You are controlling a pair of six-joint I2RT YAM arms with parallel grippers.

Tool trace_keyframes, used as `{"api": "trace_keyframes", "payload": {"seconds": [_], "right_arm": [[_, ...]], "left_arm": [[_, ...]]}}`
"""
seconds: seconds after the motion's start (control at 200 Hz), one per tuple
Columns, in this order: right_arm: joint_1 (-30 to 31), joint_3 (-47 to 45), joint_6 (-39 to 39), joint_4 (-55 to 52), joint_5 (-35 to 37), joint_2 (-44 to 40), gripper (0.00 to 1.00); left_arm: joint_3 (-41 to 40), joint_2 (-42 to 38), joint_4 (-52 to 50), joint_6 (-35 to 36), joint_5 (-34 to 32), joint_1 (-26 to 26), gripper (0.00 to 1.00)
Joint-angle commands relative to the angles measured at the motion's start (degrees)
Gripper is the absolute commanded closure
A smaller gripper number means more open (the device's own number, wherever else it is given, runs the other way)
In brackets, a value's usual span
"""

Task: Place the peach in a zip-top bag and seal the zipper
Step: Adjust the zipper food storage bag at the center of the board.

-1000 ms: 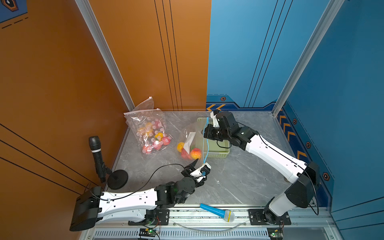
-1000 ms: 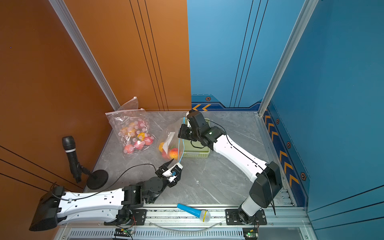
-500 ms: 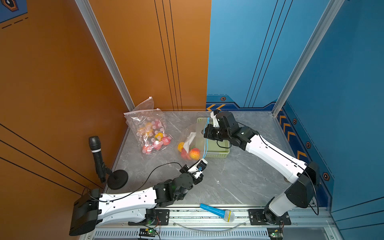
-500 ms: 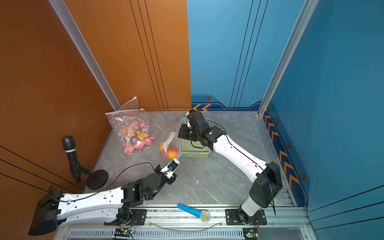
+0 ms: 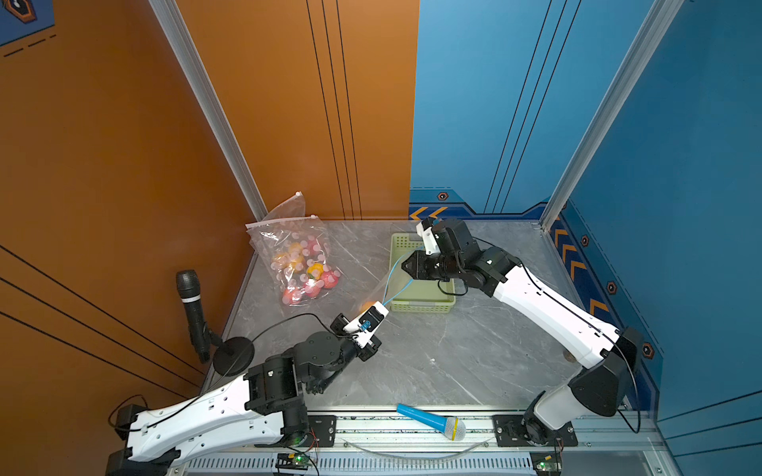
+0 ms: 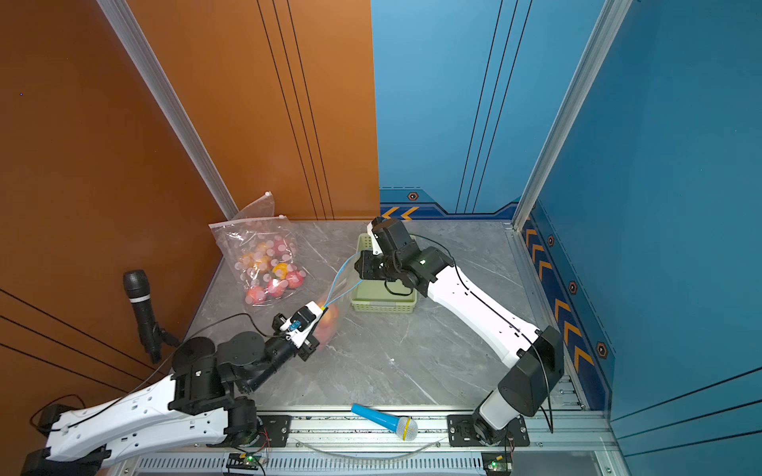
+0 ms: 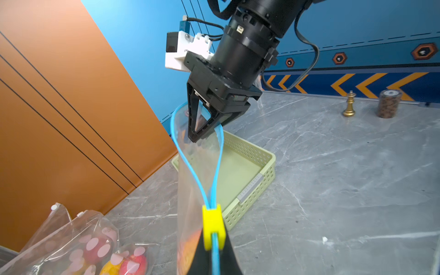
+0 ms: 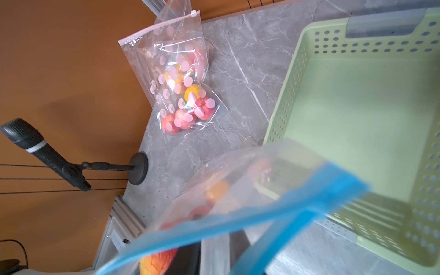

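A clear zip-top bag [image 5: 385,284] [image 6: 340,288] with a blue zipper hangs stretched between my two grippers, its mouth gaping in a loop. The peach [image 6: 331,323] [image 8: 158,262] sits inside it, low down, and shows orange through the film [image 7: 189,240]. My left gripper [image 5: 382,307] [image 6: 324,307] [image 7: 215,254] is shut on the zipper strip just behind the yellow slider [image 7: 213,225]. At the far end of the mouth, over the basket, my right gripper [image 5: 406,266] [image 6: 357,263] [image 7: 196,139] [image 8: 214,250] has its jaws slightly apart, with bag film between them.
A green perforated basket [image 5: 420,306] [image 6: 383,307] lies under the right gripper. A spotted bag of fruit [image 5: 297,263] leans at the back left. A black microphone on a stand [image 5: 191,305] is at the left edge. A blue microphone [image 5: 429,420] rests on the front rail. A chess piece [image 7: 349,104] and a roll [image 7: 388,104] stand by the right wall.
My left gripper has moved up to the near end of the bag and shut on its zipper strip. The right gripper's jaws have come apart. The zipper now runs taut between them.
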Motion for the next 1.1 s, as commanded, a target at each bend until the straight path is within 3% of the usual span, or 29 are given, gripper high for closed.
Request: {"api": "trace_keyframes", "payload": {"seconds": [0.0,0.145,0.285,0.526,0.626,0.706,0.856,0.936,1.096], "right_arm": [[-0.2,1.4,-7.1,-5.6,0.7,-5.9,0.59],[-0.6,-0.4,-11.5,-7.2,0.2,-13.2,0.45],[-4.4,-3.2,-14.6,-7.0,-1.2,-19.6,0.40],[-4.5,-7.8,-24.7,-3.6,-4.0,-26.2,0.44],[-4.4,-8.2,-27.7,-3.1,-6.3,-27.0,0.38],[-4.4,-8.3,-29.0,-2.6,-8.9,-27.1,0.36],[-4.3,-6.9,-31.1,-2.5,-15.7,-26.2,0.35],[-4.2,-6.2,-32.0,-2.3,-16.0,-26.2,0.34],[-4.0,-6.8,-32.8,-1.7,-18.1,-25.7,0.33]], "left_arm": [[4.9,0.0,-10.1,3.2,7.8,1.8,1.00],[9.6,2.8,-12.7,4.6,17.2,8.9,1.00],[12.4,8.4,-13.0,3.6,30.9,16.9,1.00],[19.5,17.3,-11.4,6.9,47.5,18.0,1.00],[20.4,19.1,-10.0,8.1,52.8,19.0,1.00],[19.9,19.4,-7.8,6.9,57.9,21.7,1.00],[18.6,17.7,-1.8,1.9,73.1,28.9,1.00],[18.5,17.4,-2.1,2.4,74.6,30.3,1.00],[13.6,19.5,-0.6,3.8,68.4,30.9,1.00]]}}
